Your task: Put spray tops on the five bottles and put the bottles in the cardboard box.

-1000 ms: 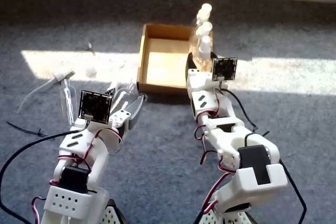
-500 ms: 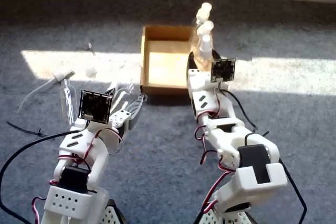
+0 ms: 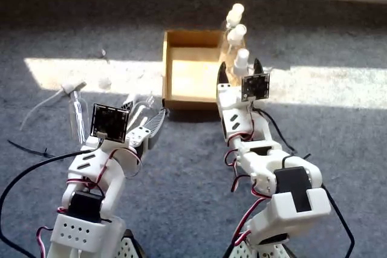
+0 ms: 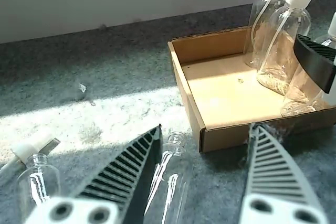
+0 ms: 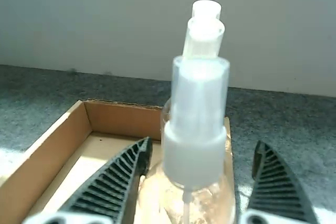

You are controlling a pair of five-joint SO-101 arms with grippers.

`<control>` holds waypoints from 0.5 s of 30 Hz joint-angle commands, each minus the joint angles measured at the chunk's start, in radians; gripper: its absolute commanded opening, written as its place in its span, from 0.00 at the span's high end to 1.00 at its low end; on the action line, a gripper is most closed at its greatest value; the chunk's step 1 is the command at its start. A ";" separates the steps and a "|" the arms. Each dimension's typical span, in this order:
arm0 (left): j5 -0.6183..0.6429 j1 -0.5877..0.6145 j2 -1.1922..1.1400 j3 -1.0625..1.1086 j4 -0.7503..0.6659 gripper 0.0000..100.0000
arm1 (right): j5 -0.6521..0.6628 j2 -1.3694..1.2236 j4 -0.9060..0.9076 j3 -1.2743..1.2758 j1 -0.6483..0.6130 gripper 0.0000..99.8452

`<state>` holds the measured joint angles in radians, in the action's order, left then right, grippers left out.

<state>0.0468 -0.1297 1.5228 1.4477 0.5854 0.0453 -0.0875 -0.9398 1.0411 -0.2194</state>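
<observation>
At the far left a clear bottle [image 3: 78,116] lies on the grey surface [image 3: 181,179]. A loose spray top [image 3: 74,87] rests by its neck with the tube trailing away outside the bottle, so I judge it is not fitted.

Next along, my left gripper [image 4: 206,129] is released, jaws spread wide and low over the surface. An uncapped bottle [image 4: 170,174] lies on its side between them, closer to one finger, and I see no contact.

Just beyond it sits the cardboard box [image 3: 166,70], its floor mostly bare. Along its right wall stand three capped bottles [image 3: 237,31] in a row, upright and close together.

The right gripper [image 5: 202,145] is at the nearest of these. Its jaws are open on either side of the bottle, with a gap showing each side, so I read it as let go rather than grasping.

By my count three of five are topped and boxed. Two are left out on the surface, both needing spray tops and then the trip into the box. I cannot make out a second loose top for certain.
</observation>
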 commanded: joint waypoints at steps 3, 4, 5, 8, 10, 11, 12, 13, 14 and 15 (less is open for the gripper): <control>-0.011 -0.010 0.002 -0.008 -0.023 0.75 | 0.009 0.016 -0.019 -0.002 -0.002 0.73; -0.011 -0.010 0.002 -0.008 -0.023 0.75 | 0.009 0.022 -0.019 -0.002 -0.002 0.72; -0.011 -0.010 0.002 -0.008 -0.023 0.75 | 0.009 0.035 -0.019 0.004 -0.002 0.69; -0.011 -0.010 0.002 -0.008 -0.023 0.75 | 0.006 0.091 -0.015 0.005 -0.002 0.61; -0.011 -0.010 0.002 -0.008 -0.023 0.75 | 0.005 0.122 -0.015 0.007 -0.002 0.60; -0.011 -0.010 0.002 -0.008 -0.023 0.75 | 0.005 0.133 -0.015 0.007 -0.002 0.60; -0.011 -0.010 0.002 -0.008 -0.023 0.75 | 0.003 0.142 -0.015 0.007 -0.002 0.60; -0.011 -0.010 0.002 -0.008 -0.023 0.75 | 0.002 0.150 -0.015 0.007 -0.002 0.60; -0.011 -0.010 0.002 -0.008 -0.023 0.75 | 0.002 0.156 -0.015 0.007 -0.002 0.60; -0.011 -0.010 0.002 -0.008 -0.023 0.75 | 0.002 0.160 -0.015 0.007 -0.002 0.60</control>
<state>0.0468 -0.1297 1.5228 1.4477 0.5854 0.0453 0.0153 -0.9398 1.0503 -0.2194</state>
